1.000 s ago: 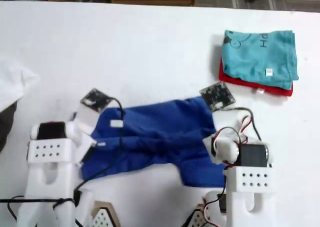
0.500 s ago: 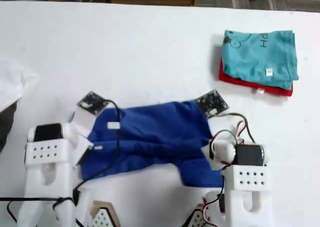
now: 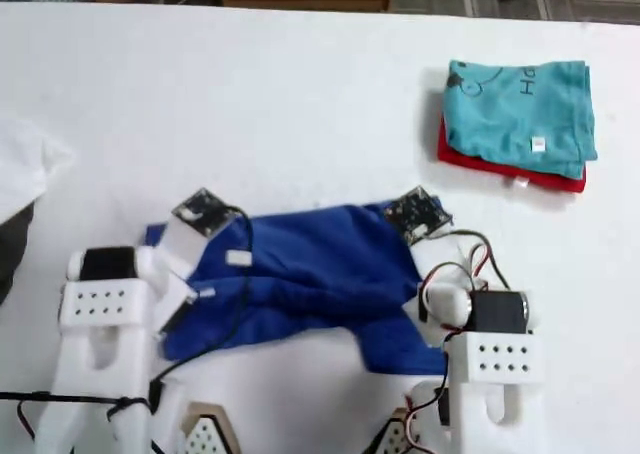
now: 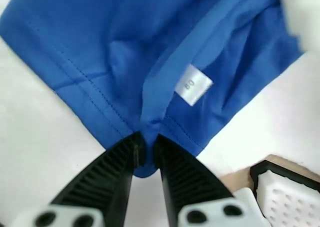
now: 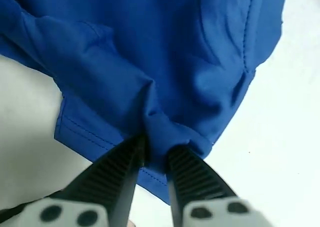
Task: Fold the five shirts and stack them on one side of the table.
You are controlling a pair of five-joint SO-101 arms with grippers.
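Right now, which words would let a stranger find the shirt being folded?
On the white table, look between the left arm and the right arm. The blue shirt lies spread, unfolded; the teal shirt and red shirt lie folded and stacked farther back.

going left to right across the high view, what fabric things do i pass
white fabric at the left edge → blue shirt spread between the arms → folded stack, teal on red
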